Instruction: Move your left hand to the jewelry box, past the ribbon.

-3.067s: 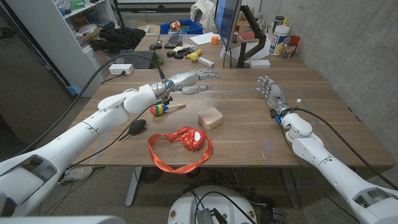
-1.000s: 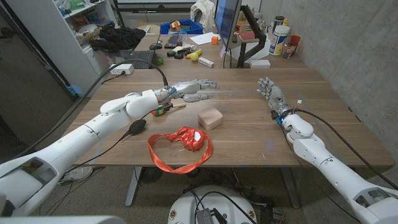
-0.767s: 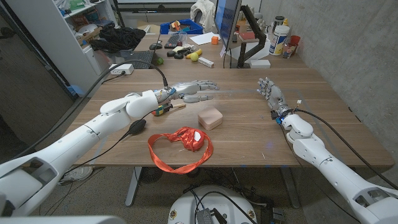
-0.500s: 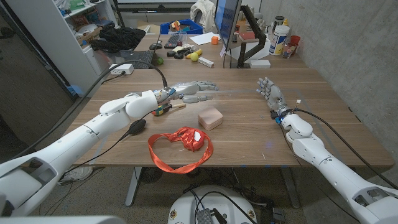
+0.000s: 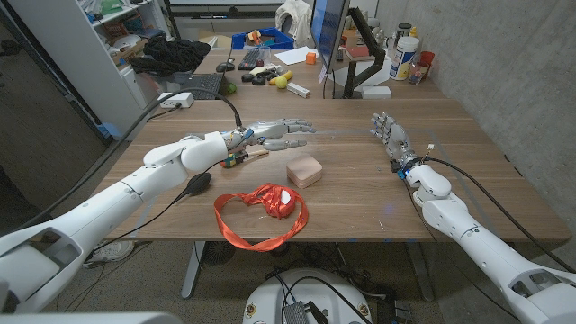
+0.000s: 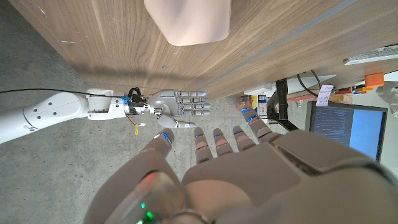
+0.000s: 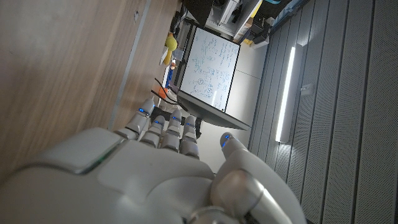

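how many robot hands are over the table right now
2. The left hand hovers open behind the jewelry box, beyond the ribbon. The right hand stands open at the table's right side.

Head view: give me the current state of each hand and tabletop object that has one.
left hand: open, holding nothing, beyond the jewelry box
right hand: open, holding nothing
jewelry box: lid closed, untouched
ribbon: loose loop with a bunched end, lying on the table

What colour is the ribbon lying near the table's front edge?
The ribbon is red-orange, looped into a ring with a bunched knot; it shows best in the head view.
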Available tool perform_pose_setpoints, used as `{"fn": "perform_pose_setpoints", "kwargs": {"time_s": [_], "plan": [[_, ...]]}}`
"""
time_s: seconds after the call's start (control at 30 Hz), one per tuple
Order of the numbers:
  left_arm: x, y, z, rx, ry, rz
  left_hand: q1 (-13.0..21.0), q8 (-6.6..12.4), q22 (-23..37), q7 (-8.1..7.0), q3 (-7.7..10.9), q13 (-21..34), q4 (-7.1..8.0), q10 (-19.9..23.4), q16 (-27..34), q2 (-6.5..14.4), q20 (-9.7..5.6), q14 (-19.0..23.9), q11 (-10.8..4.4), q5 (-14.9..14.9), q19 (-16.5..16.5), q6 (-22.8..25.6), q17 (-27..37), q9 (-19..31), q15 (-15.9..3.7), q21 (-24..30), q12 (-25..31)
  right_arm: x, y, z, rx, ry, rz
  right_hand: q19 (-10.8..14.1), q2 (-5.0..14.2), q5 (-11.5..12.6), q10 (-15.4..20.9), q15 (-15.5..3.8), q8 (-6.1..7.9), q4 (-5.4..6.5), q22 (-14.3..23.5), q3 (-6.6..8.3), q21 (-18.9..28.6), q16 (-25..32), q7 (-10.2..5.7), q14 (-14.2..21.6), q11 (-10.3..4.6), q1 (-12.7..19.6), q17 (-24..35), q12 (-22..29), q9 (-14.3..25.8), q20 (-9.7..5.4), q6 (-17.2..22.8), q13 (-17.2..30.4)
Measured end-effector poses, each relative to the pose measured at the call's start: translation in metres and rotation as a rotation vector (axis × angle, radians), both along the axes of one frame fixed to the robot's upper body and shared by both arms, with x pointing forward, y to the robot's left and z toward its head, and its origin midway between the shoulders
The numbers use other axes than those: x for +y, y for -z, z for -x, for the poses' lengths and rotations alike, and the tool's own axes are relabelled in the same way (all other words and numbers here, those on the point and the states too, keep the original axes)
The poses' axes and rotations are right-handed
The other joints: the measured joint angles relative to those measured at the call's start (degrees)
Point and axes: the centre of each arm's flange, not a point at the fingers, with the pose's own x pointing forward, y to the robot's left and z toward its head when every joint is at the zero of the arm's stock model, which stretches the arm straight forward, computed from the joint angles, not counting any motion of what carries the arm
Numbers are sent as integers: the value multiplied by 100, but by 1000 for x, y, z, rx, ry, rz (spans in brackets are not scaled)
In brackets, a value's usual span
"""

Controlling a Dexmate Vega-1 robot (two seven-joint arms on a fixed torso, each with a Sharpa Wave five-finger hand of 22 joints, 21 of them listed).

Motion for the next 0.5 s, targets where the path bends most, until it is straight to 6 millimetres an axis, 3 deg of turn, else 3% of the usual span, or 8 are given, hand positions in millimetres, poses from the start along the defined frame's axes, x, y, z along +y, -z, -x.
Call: {"fn": "perform_pose_setpoints", "kwargs": {"time_s": [0.5], "plan": [[1, 4, -1, 10, -5, -14, 0, 1, 0, -21, 0, -1, 1, 0, 0, 0, 0, 0, 0, 41, 0, 21, 0, 0, 0, -21, 0, 0, 0, 0, 2, 1, 0, 0, 0, 0, 0, 0, 0, 0, 0, 0, -21, 0, 0, 0, 0, 0, 0, 0, 0, 0, 0, 0]]}}
